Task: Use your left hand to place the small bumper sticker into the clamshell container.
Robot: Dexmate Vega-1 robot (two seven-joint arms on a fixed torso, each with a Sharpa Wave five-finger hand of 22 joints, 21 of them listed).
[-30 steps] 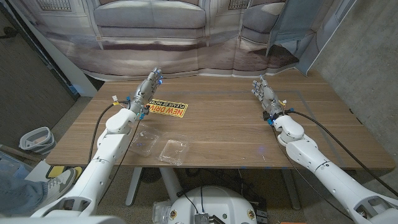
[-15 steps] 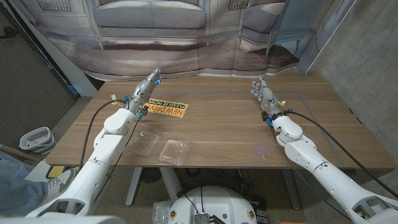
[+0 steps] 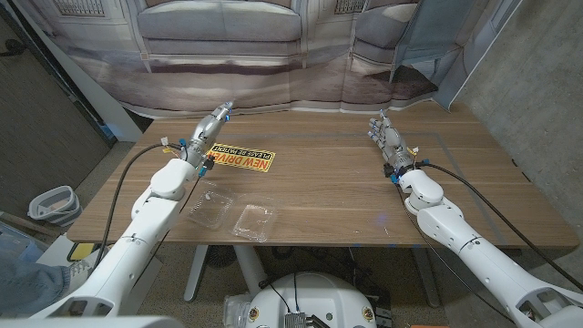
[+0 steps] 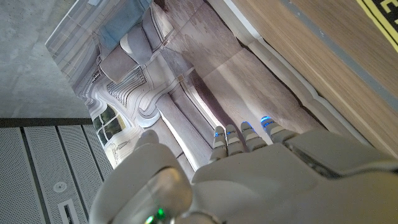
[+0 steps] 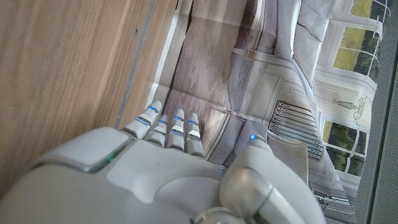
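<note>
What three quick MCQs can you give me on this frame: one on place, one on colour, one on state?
1. Where does the bumper sticker lie relative to the clamshell container?
A. Inside it
B. Farther from the robot, flat on the table
C. Under the right robot hand

2. What colours does the sticker show?
A. Yellow and black, with red lettering
B. Blue and white
C. Plain green

3. What state is the clamshell container in?
A. Closed
B. Open, nothing in either half
C. Held in the left robot hand

Answers:
1. B: in the head view the sticker lies on the wooden table beyond the container.
2. A: a black strip sits above a yellow band with red letters.
3. B: both clear halves lie spread apart, while the left robot hand holds nothing beside the sticker's end and the right robot hand stands far off.
</note>
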